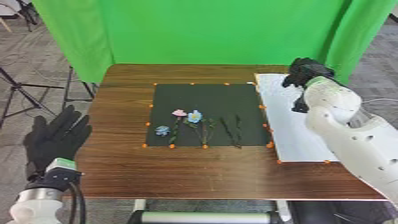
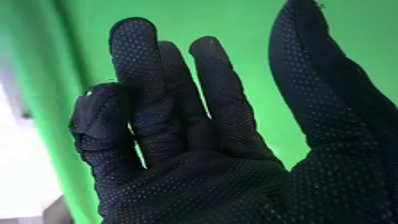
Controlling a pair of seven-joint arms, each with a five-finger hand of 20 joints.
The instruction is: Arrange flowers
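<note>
On desk (image 1: 195, 175), pinch pink flower (image 1: 179, 113) by stem (image 1: 175, 132); looks light, probably crushable. Released: right robot hand (image 1: 307, 71), left robot hand (image 1: 55, 142).

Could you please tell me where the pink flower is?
In the head view, the pink flower lies on the left half of the black mat, just left of the light-blue flower.
</note>
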